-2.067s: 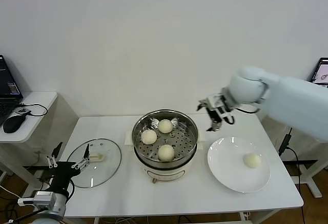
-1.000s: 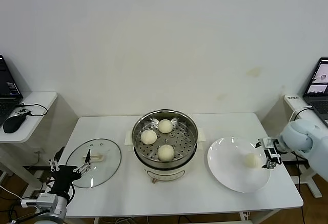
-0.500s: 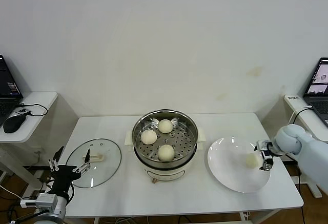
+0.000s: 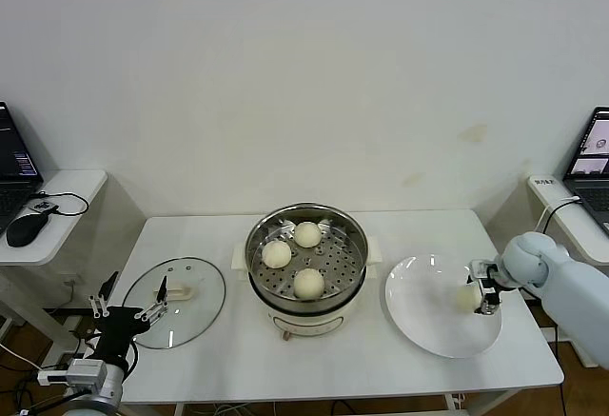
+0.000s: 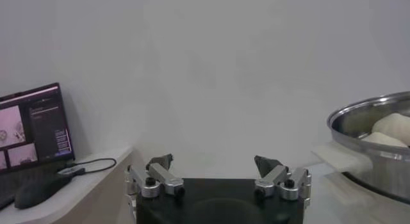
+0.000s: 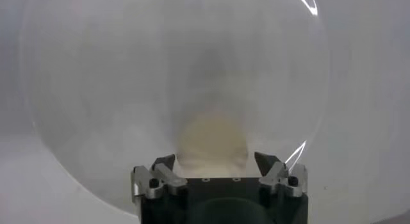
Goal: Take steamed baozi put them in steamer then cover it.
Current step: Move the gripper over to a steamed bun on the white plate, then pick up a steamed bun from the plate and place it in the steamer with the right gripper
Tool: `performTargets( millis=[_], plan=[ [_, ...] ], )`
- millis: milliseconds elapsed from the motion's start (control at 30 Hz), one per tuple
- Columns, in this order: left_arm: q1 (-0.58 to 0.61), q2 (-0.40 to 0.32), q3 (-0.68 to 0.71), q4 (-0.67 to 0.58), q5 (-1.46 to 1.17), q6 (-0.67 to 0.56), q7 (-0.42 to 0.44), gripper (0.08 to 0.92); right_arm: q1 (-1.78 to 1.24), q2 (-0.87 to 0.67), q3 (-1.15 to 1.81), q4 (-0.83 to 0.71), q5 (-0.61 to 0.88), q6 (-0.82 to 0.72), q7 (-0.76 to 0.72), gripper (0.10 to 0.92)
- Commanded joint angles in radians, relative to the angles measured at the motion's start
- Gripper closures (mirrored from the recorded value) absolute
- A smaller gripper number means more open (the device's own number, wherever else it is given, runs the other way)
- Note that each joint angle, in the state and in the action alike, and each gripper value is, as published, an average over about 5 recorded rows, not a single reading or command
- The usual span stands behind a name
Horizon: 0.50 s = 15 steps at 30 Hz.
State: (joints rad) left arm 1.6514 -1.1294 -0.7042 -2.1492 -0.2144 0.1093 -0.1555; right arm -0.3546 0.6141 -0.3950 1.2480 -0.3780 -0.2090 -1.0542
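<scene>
The right gripper (image 4: 479, 298) is low on the right side — its fingers sit on both sides of something. The left gripper (image 4: 127, 312) waits raised on the left, fingers spread wide.

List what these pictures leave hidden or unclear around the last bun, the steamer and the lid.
- Right gripper on the bun over the plate: right wrist view cannot show whether the fingers press it, since the gripper body covers the bun's near side.
- Steamer: cut off by the left wrist view's edge.
- Lid: near edge hidden by the left gripper in the head view.
</scene>
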Motion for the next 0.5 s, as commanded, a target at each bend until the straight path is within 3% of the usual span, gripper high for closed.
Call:
performTargets(
  millis=[33,267,500],
  plan=[
    [0.002,0.0,-0.001,-0.002,-0.001,-0.001,-0.001,0.177,0.006,0.008,0.003,-0.006,0.008,-0.005,-0.018,0.353],
    [0.001,0.0,-0.006,-0.009,-0.004,-0.001,-0.002,0.177,0.139,-0.069,-0.063,0.074,0.129,-0.047,-0.05,0.391],
    [-0.006,0.003,-0.005,-0.009,-0.007,0.0,-0.002,0.177,0.509,-0.142,-0.284,0.211,0.361,-0.122,-0.068,0.39]
  ],
)
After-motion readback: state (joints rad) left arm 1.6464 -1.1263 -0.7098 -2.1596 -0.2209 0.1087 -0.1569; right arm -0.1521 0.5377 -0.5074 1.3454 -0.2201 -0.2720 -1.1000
